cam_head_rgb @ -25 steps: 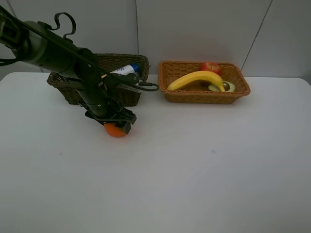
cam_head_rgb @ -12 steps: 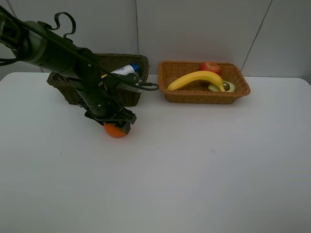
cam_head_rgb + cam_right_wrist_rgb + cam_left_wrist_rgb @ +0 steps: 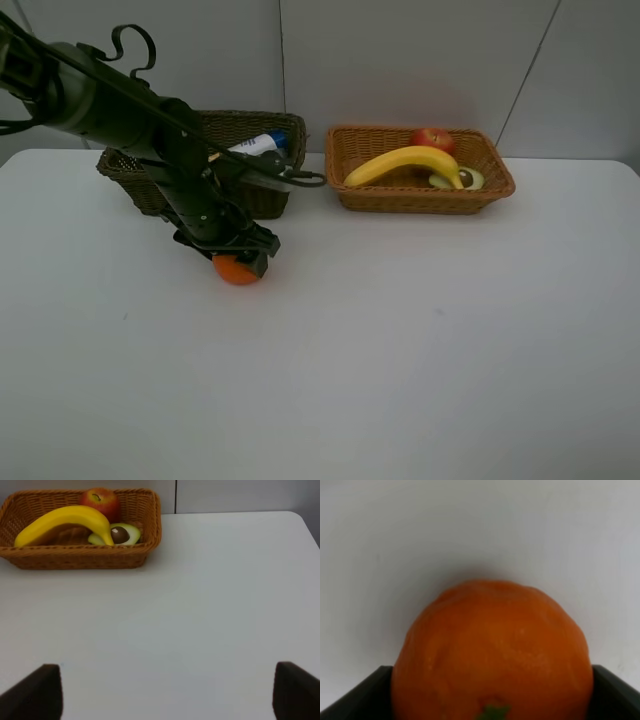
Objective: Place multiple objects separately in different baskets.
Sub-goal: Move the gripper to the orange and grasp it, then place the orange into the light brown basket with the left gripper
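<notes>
The orange (image 3: 237, 270) (image 3: 492, 650) rests on the white table in front of the dark wicker basket (image 3: 262, 203). My left gripper (image 3: 235, 256) (image 3: 492, 685) reaches down over it, one finger pressed against each side of the fruit. A white blue-capped tube (image 3: 258, 143) lies in that dark basket. The orange-tan basket (image 3: 420, 200) (image 3: 80, 560) holds the banana (image 3: 405, 160) (image 3: 65, 522), the red apple (image 3: 432, 138) (image 3: 100, 501) and the avocado half (image 3: 462, 179) (image 3: 122, 533). My right gripper (image 3: 167, 692) is open, with nothing between its fingers, well short of that basket.
The left arm (image 3: 120, 110) slants over the dark basket and hides much of its inside. Grey wall panels stand right behind both baskets. White table (image 3: 400, 340) spreads in front of the baskets and to the right.
</notes>
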You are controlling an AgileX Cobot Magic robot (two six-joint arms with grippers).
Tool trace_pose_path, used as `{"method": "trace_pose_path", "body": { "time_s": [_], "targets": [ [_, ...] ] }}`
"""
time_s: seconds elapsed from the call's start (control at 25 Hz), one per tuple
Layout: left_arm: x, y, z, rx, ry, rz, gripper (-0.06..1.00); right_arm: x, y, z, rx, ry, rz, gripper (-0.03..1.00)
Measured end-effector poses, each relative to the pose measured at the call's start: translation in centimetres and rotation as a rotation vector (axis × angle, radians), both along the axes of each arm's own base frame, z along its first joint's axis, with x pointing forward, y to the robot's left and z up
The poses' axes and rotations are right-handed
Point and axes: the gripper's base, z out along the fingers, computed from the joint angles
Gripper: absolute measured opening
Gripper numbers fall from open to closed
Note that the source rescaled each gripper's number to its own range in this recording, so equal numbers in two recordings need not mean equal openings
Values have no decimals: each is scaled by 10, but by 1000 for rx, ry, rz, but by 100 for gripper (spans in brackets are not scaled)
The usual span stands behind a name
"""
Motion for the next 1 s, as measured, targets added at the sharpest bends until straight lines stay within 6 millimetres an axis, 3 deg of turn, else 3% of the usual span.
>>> {"method": "trace_pose_path", "body": {
  "time_s": [0.6, 1.0],
  "targets": [
    [-19, 2, 42, 18, 83, -48, 93, 0, 0, 0, 0, 0, 0, 81],
    [-13, -38, 94, 8, 40, -180, 93, 0, 0, 0, 0, 0, 0, 81]
  ]
}}
